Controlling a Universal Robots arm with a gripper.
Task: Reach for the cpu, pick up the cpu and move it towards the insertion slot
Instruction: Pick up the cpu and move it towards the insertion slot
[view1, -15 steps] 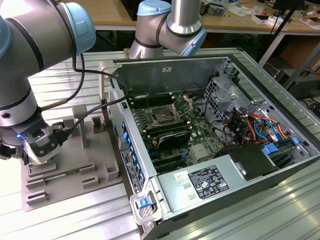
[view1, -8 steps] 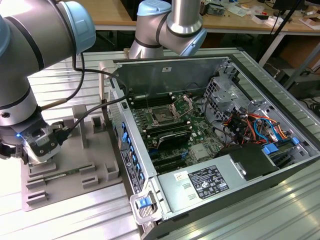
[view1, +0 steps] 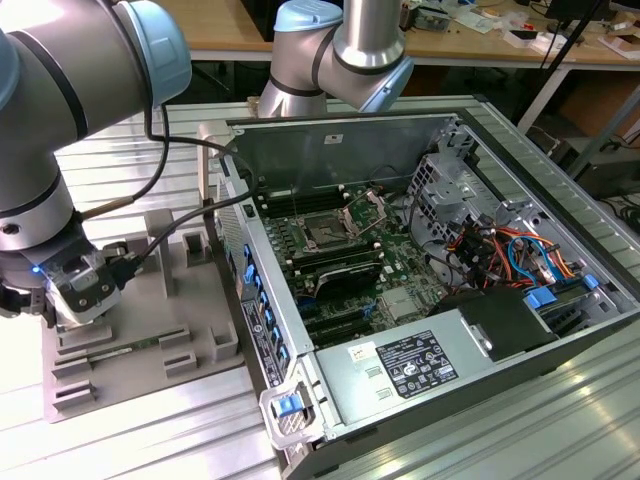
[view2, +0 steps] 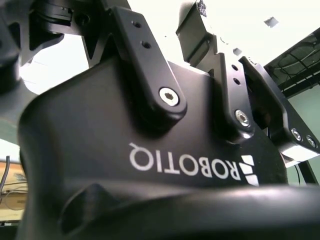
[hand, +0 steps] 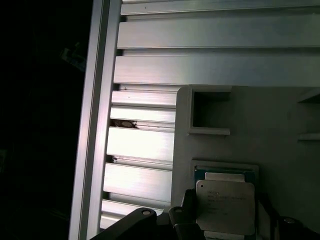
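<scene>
The cpu (hand: 225, 205), a flat square chip with a pale silvery top, lies at the grey tray (hand: 280, 130) in the first wrist view. My gripper (hand: 225, 216) has a black finger (hand: 186, 212) pressed against one side edge of the cpu and dark finger material at the opposite edge, so it is shut on the cpu. In the exterior view the gripper (view1: 82, 298) is low over the tray (view1: 185, 300) at the exterior view's left. The insertion slot (view1: 325, 233) sits on the green board inside the open computer case, with its metal frame (view1: 366, 211) hinged up.
The case's metal side wall (view1: 262, 310) stands between the tray and the board. A thin green memory stick (view1: 128, 346) lies in the tray. Drive cage and cables (view1: 500, 250) fill the case on the exterior view's right. A ribbed aluminium table (hand: 150, 65) lies underneath.
</scene>
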